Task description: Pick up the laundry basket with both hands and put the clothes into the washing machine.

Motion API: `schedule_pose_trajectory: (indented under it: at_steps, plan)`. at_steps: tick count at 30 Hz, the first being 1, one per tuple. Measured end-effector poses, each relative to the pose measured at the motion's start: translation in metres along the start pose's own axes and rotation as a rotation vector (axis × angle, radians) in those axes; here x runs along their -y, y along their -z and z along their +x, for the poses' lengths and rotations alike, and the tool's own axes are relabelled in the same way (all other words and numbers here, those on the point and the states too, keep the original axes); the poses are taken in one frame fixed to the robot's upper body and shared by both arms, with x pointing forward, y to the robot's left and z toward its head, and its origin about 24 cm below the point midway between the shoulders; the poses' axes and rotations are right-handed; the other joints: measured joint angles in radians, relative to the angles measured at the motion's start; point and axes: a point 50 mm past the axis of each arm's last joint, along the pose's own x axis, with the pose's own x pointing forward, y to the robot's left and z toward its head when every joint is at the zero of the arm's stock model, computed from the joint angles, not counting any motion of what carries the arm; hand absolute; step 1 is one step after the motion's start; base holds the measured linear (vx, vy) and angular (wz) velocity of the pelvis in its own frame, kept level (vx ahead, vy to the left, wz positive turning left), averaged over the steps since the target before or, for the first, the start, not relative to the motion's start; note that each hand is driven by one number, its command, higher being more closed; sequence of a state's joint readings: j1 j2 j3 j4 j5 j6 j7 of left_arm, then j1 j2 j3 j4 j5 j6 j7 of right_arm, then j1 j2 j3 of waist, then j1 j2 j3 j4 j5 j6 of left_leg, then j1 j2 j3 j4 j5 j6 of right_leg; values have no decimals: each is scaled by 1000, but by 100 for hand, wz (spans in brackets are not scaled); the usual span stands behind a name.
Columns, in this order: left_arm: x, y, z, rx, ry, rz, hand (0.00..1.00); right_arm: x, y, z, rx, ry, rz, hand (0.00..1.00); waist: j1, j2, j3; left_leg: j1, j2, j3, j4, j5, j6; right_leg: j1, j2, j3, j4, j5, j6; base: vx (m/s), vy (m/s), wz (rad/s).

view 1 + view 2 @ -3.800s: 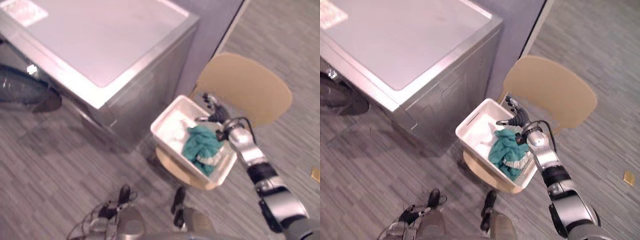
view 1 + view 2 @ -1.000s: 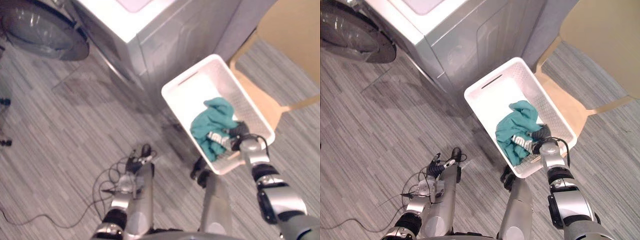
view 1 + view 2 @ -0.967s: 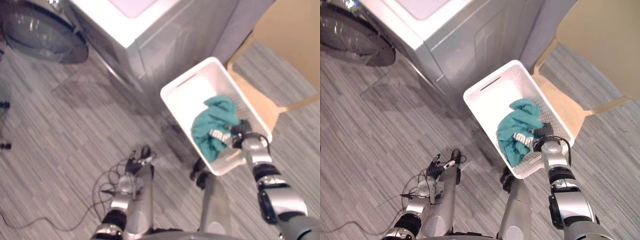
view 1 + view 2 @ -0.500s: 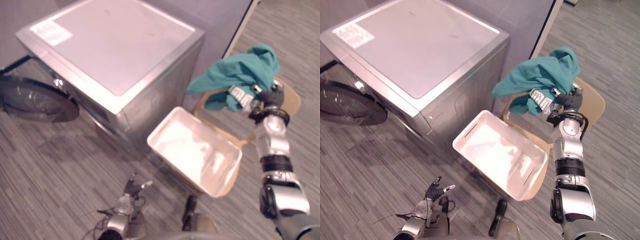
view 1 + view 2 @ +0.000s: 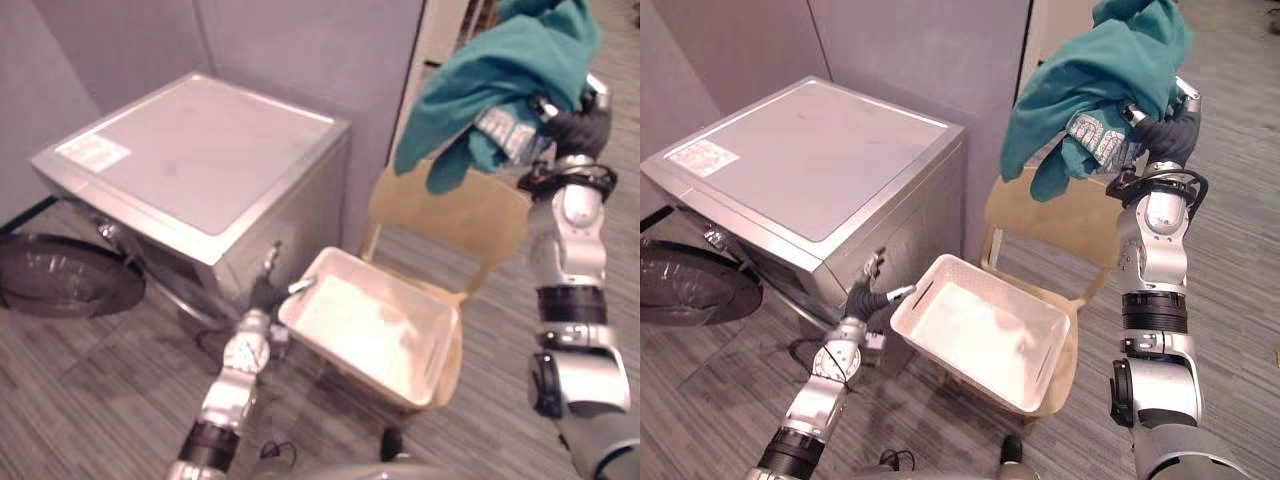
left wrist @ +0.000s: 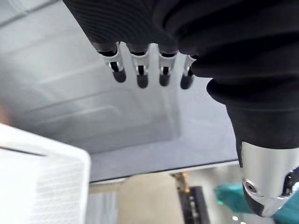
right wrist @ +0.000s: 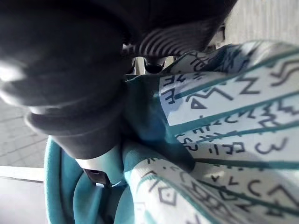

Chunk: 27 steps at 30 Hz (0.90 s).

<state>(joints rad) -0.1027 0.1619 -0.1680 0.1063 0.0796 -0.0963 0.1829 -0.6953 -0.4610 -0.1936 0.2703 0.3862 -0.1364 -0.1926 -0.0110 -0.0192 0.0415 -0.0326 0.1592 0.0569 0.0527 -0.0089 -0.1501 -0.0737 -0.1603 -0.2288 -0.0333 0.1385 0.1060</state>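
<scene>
My right hand (image 5: 1165,135) is raised high above the chair, shut on a teal garment (image 5: 1090,80) with a white patterned band (image 7: 224,116); the cloth hangs down from my fist. Below it, the white laundry basket (image 5: 1050,335) rests on the seat of a tan chair (image 5: 1035,215), and its inside looks pale. My left hand (image 5: 865,297) reaches toward the basket's left rim, its fingers (image 6: 140,74) straight and holding nothing, just short of the basket corner (image 6: 42,186). The silver washing machine (image 5: 190,160) stands at the left.
The washer's round door (image 5: 55,285) hangs open low at the left, near the floor. A grey partition wall (image 5: 300,50) stands behind the machine and chair. Striped grey floor (image 5: 1240,260) lies open to the right of the chair.
My right hand has lifted the teal garment higher above the chair. My left arm has come up from below toward the basket's left rim. The camera has also shifted.
</scene>
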Motion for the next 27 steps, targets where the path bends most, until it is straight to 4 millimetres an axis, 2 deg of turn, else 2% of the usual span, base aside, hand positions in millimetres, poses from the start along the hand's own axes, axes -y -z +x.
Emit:
schedule_pose_trajectory:
  at_steps: [3,5,10,14,16,20,24,27]
  plan:
    - [2,-23,17,95,5,12,0,0,-2,-12,21,-34,-6,100,-6,7,-14,22,2,2,-26,0,0,-1,8,17,-5,2,3,-58,-22,-20]
    - [5,-55,29,230,26,8,0,-1,2,-21,10,-59,0,100,-16,12,-19,48,6,24,-59,-1,-1,-4,16,39,-7,4,-1,-55,-13,-23]
    - [9,-108,51,429,34,10,0,-10,-3,-34,37,-123,16,100,-29,17,-31,67,12,68,-85,-2,-2,-17,31,71,-30,27,-5,-25,-9,-25]
    - [11,-131,59,507,37,6,0,-17,-5,-42,48,-153,48,100,-39,33,-46,82,13,84,-84,-1,-3,-18,38,97,-39,43,-9,18,-10,-27]
    - [13,-141,63,532,46,-14,0,-18,-4,-43,47,-154,53,100,-45,39,-50,83,13,86,-85,-1,-3,-18,38,98,-39,44,-9,10,-3,-3]
    - [23,-146,69,526,91,-40,0,-24,0,-52,28,-166,78,100,-46,44,-59,93,13,92,-85,-1,-3,-12,40,105,-38,44,-9,17,-2,-5]
    - [42,-149,71,520,179,-20,0,-32,2,-63,21,-201,111,100,-52,44,-59,100,12,96,-84,-1,-3,-2,39,107,-40,43,-7,-2,-1,1]
    - [63,-155,75,516,265,9,0,-40,0,-67,28,-245,128,100,-55,44,-59,99,12,96,-86,-1,-3,-2,38,103,-40,43,-7,-8,-3,3]
